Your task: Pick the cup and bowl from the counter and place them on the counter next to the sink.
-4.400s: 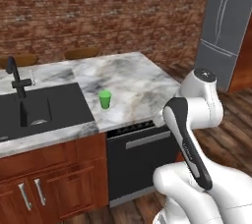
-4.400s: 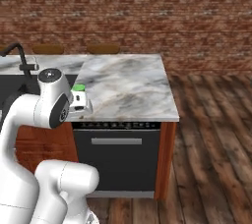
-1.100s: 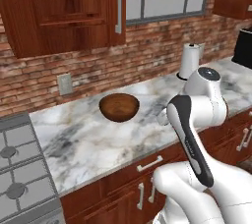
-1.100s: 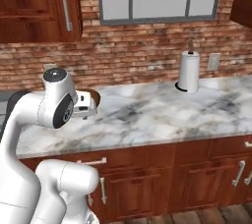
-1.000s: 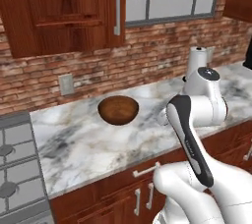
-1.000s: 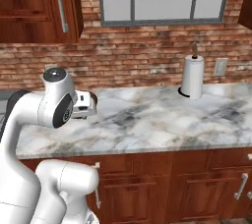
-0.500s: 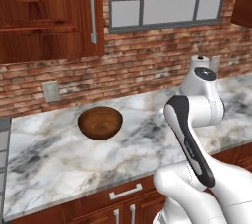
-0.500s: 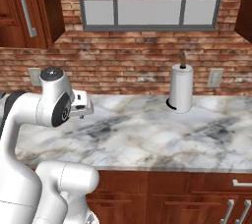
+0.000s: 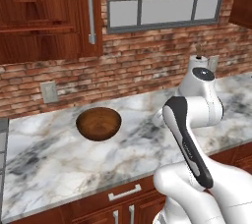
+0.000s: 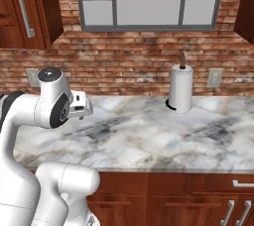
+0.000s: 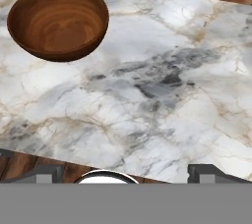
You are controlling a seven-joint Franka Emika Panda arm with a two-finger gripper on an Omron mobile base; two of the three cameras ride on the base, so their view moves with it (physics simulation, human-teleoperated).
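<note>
I see the wide round dark brown wooden bowl (image 9: 99,123) resting on the white-grey marble counter (image 9: 59,164) before the brick wall (image 9: 142,70), with the white paper towel roll (image 10: 181,89) well right of the bowl.

Paper towel roll (image 9: 197,63) largely hidden behind the arm in the left base view. Surface (image 9: 44,169) cut off at 2 frame edges there.

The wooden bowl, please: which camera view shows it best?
The hand view: the bowl sits close and unobstructed, its whole rim and inside visible. The left base view shows it smaller on the counter.
</note>
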